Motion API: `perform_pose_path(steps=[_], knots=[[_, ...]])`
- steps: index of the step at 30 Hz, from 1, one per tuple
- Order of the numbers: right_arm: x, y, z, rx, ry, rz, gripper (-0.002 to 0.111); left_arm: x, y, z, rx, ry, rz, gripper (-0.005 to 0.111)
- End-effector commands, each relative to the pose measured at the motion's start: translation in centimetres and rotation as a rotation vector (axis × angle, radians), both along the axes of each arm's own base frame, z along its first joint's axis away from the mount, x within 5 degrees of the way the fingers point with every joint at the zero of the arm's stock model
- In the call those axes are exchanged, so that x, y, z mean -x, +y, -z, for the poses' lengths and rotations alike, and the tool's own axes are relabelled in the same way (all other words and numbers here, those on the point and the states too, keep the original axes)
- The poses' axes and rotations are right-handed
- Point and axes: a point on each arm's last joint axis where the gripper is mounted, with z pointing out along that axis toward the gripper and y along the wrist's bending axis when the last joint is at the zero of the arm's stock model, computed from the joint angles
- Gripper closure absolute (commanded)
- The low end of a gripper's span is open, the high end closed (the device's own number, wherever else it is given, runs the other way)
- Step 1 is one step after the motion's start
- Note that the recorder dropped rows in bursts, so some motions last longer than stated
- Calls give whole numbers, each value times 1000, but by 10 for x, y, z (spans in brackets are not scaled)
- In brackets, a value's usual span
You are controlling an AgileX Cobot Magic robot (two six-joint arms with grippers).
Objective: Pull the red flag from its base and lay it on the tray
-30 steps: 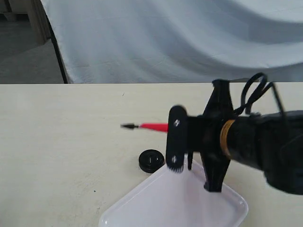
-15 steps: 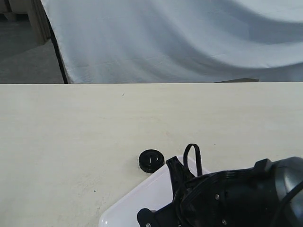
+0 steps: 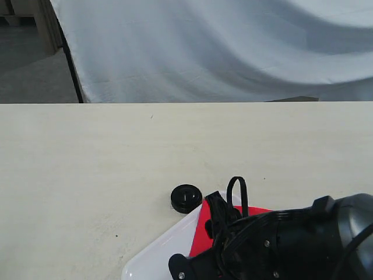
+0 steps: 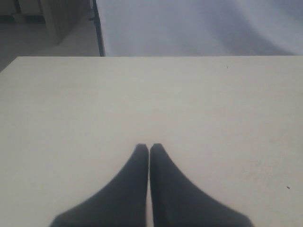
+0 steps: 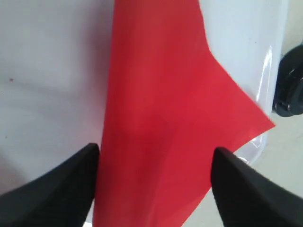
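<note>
The red flag [image 5: 161,118] lies with its cloth spread flat on the white tray [image 5: 47,71], one corner reaching over the tray's rim. Its pole is hidden. My right gripper [image 5: 156,151] hangs open just above the cloth, one finger on each side and touching nothing. In the exterior view the right arm [image 3: 285,245] covers most of the tray [image 3: 157,256]; a strip of red flag [image 3: 202,230] shows beside it. The round black base [image 3: 186,198] stands empty on the table by the tray's corner. My left gripper [image 4: 149,145] is shut and empty above the bare table.
The pale table [image 3: 87,163] runs back to a white draped cloth [image 3: 221,52] along its far edge. The base [image 5: 289,90] sits just outside the tray's rim in the right wrist view.
A second ago the right gripper held the flag level above the table. It dropped low over the tray, and the red cloth now lies spread on the tray with the jaws apart.
</note>
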Motion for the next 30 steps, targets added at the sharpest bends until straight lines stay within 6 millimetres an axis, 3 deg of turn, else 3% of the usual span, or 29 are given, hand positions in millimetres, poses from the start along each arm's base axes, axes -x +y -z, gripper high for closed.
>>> perform_pose_path(steps=[1,7,13,16,18,19,27,30], knots=[[3,0,-3,19,-13,4,46,0,0,0,8,-4,5,105],[6,0,-20,-55,-48,33,46,0,0,0,8,-4,5,105],[2,-8,-51,-210,-100,91,47,0,0,0,8,-4,5,105],[-9,-17,-63,-336,-112,175,67,0,0,0,8,-4,5,105],[-19,-28,-71,-406,-129,248,96,0,0,0,8,-4,5,105],[-23,-32,-73,-438,-133,287,108,0,0,0,8,-4,5,105],[-57,-56,-85,-710,-111,702,108,0,0,0,8,-4,5,105],[-79,-93,-100,-769,-16,1120,108,0,0,0,8,-4,5,105]])
